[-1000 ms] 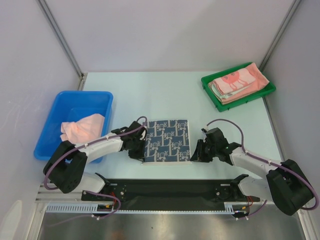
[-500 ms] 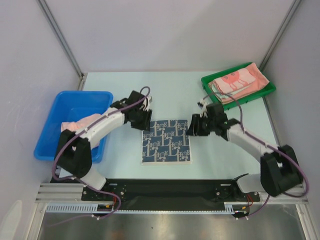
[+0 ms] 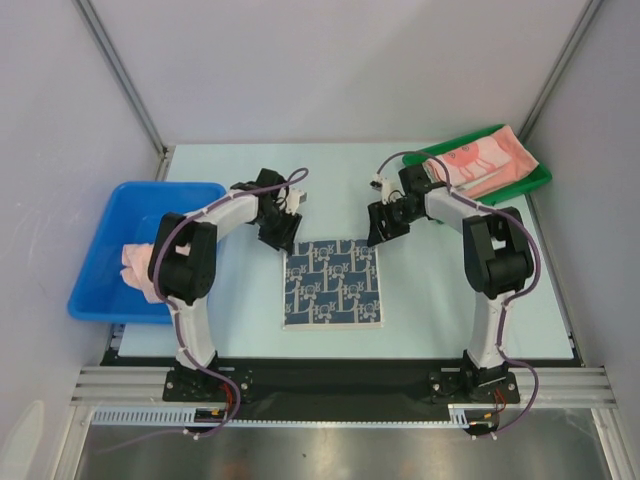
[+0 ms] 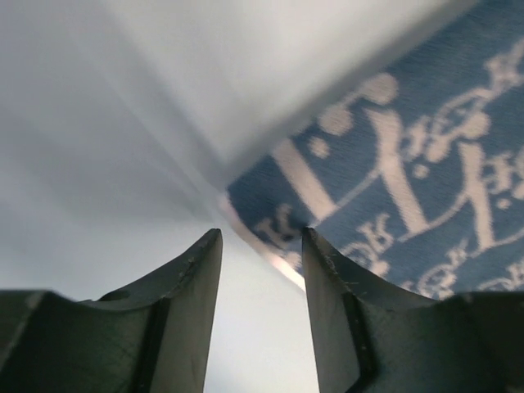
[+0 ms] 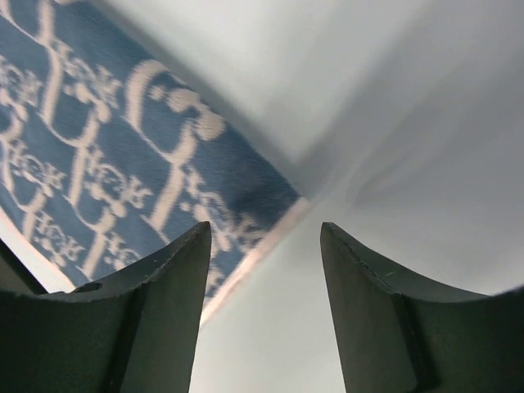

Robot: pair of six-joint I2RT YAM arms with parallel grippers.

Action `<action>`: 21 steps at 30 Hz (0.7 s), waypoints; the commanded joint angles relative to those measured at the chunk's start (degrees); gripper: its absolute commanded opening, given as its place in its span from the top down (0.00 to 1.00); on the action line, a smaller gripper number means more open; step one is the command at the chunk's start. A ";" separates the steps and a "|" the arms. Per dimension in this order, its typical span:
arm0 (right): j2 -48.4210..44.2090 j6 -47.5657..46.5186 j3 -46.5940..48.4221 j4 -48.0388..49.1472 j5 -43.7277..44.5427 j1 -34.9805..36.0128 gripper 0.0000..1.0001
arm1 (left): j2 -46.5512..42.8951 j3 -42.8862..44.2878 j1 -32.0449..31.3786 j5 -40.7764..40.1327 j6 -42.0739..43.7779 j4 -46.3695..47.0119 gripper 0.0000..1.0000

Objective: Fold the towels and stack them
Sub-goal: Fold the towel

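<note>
Now the blue towel (image 3: 332, 282) lies flat and spread on the surface (image 3: 330, 190), in the middle, a little nearer the arm bases than the far wall. Both arms reach out over it.

The left gripper (image 3: 281, 232) sits at the towel's far left corner. In the left wrist view its fingers (image 4: 192, 286) stand a narrow way apart with nothing between them. The pale hem of that corner shows in the gap beyond the tips. Whether the tips touch the cloth cannot be told.

The right gripper (image 3: 383, 226) sits at the far right corner. In the right wrist view its fingers (image 5: 172, 295) stand rather wider apart, also holding nothing, and the towel's corner points into the space just beyond them.

At the far right stands a green tray (image 3: 540, 178) with folded pink towels (image 3: 480, 160) stacked in it, the top one marked with white. The right arm crosses over the tray's left end.

At the left is a blue bin (image 3: 150, 215), well apart from the blue towel. A crumpled pink towel (image 3: 130, 258) lies in it, partly hidden behind the left arm.
</note>
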 commanded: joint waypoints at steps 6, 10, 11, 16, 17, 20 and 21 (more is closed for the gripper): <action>8.27 -12.18 7.86 -7.31 -7.43 -3.24 0.54 | 4.00 5.98 1.79 0.98 6.37 2.85 0.50; 9.42 -14.20 8.13 -6.44 -10.33 -3.15 0.58 | 6.46 8.44 2.58 1.42 8.65 1.01 0.50; 9.42 -14.64 7.95 -6.26 -11.12 -3.41 0.58 | 6.73 8.71 2.76 2.12 9.18 0.66 0.50; 10.65 -16.57 9.44 -7.66 -13.14 -3.42 0.58 | 7.34 8.98 3.38 8.19 11.91 0.30 0.50; 10.83 -16.49 9.70 -7.75 -12.80 -3.59 0.59 | 7.61 9.41 3.46 8.54 12.17 -0.31 0.50; 11.79 -17.10 10.93 -9.06 -13.49 -3.68 0.60 | 9.71 11.25 3.64 8.90 13.40 -3.11 0.51; 11.97 -17.11 11.20 -9.24 -13.58 -3.68 0.60 | 10.07 11.35 3.73 9.24 13.75 -3.56 0.51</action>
